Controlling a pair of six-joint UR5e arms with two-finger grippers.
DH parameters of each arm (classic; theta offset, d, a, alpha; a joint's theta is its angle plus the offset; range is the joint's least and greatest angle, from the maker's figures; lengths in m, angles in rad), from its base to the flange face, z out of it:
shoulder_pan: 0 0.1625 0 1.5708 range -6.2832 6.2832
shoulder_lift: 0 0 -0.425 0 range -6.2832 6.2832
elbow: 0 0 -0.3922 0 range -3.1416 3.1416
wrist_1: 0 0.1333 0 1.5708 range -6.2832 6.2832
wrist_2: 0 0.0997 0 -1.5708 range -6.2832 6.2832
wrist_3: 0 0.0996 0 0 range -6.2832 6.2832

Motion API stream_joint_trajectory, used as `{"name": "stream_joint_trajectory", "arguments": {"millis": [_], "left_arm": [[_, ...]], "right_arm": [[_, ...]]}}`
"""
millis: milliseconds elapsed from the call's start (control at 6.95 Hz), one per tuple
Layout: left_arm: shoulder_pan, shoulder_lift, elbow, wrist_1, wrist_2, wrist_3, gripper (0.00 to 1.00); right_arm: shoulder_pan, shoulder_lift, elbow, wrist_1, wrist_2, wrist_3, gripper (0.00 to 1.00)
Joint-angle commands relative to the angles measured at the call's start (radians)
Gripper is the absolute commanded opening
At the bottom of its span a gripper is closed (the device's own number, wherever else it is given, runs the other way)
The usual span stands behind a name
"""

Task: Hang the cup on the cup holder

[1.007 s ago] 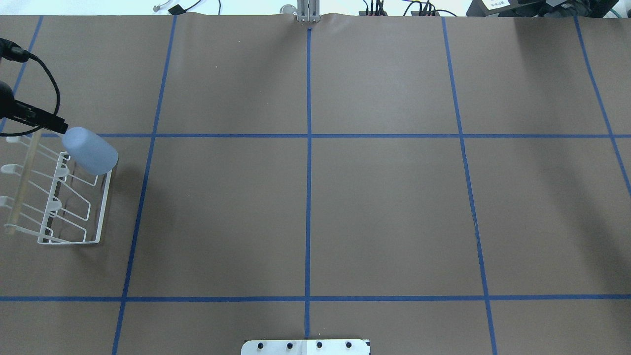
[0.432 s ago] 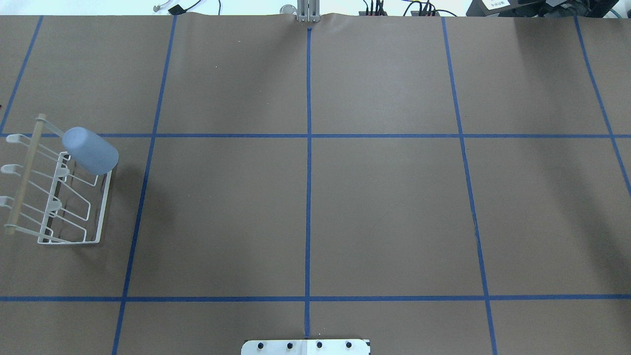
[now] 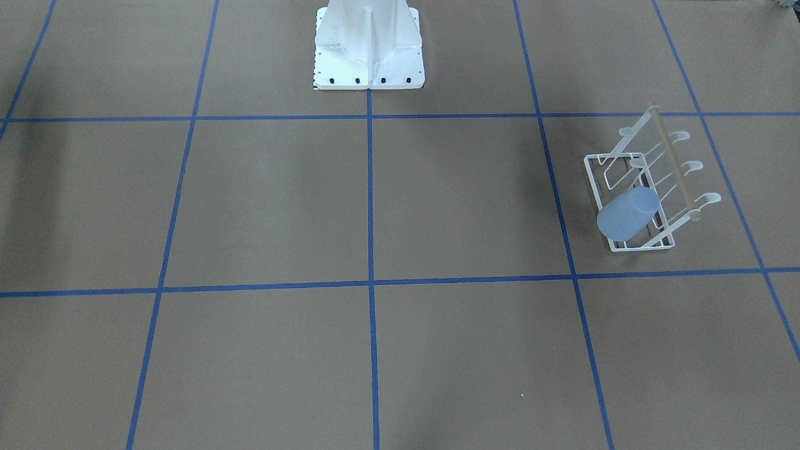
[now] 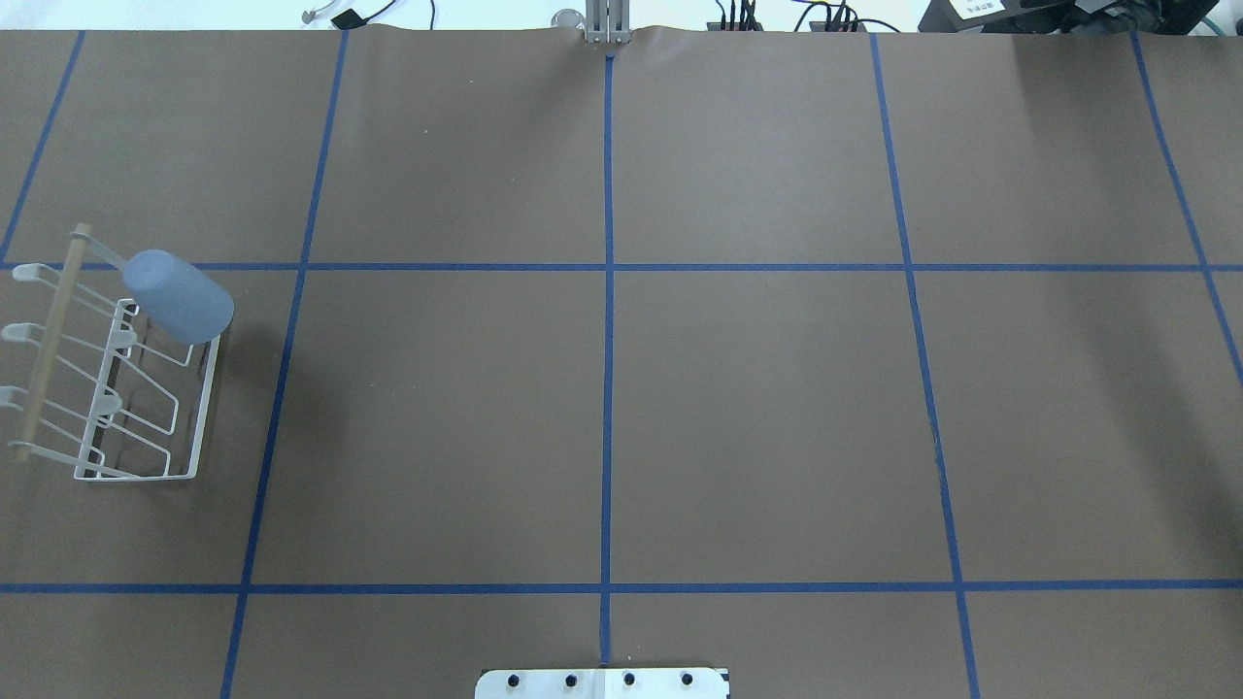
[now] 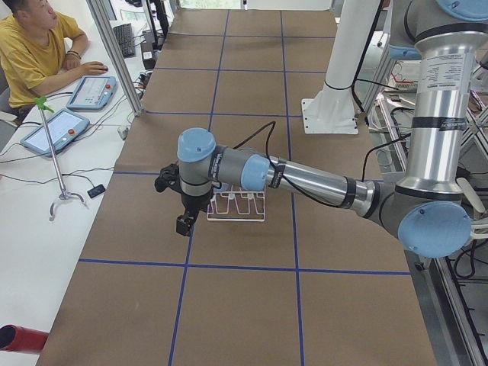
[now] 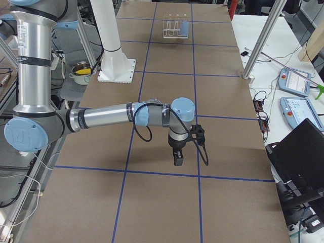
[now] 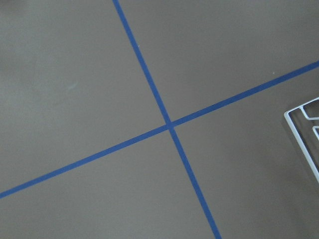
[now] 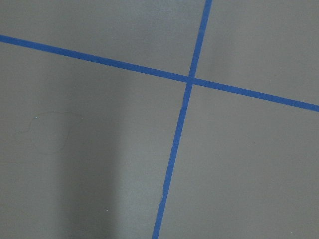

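The light blue cup (image 4: 178, 296) sits slanted over a peg at the far end of the white wire cup holder (image 4: 199, 408), at the table's left edge. It also shows in the front-facing view (image 3: 628, 215) on the cup holder (image 3: 594, 181). No gripper touches it. My left gripper (image 5: 183, 223) shows only in the exterior left view, hanging beside the rack (image 5: 236, 217); I cannot tell if it is open. My right gripper (image 6: 178, 161) shows only in the exterior right view, over bare table far from the rack (image 6: 174, 28); I cannot tell if it is open.
Blue tape lines divide the brown table. The robot's white base plate (image 3: 369, 62) stands at mid-table. An operator in yellow (image 5: 34, 38) sits by teach pendants (image 5: 91, 91) on the left. A laptop (image 6: 298, 157) lies past the right edge.
The left arm's black gripper and cable, next to the cup one second ago, have left the overhead view at its left edge. The cup stays on the rack.
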Motion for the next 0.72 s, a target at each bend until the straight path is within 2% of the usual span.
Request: {"name": "stream_joint_trajectory", "arguments": {"millis": [0, 288, 576], "left_arm": [[-0.043, 0.05, -0.041, -0.017, -0.023, -0.013, 0.99], [-0.043, 0.078, -0.092, -0.016, -0.02, -0.004, 0.99], [-0.041, 0.078, -0.092, -0.017, -0.02, -0.004, 0.99]], "right_arm": [[0.002, 0.003, -0.001, 0.0, 0.0, 0.022, 1.0], [0.002, 0.004, 0.0, 0.0, 0.001, 0.022, 1.0], [0.002, 0.005, -0.001, 0.002, 0.001, 0.021, 1.0]]}}
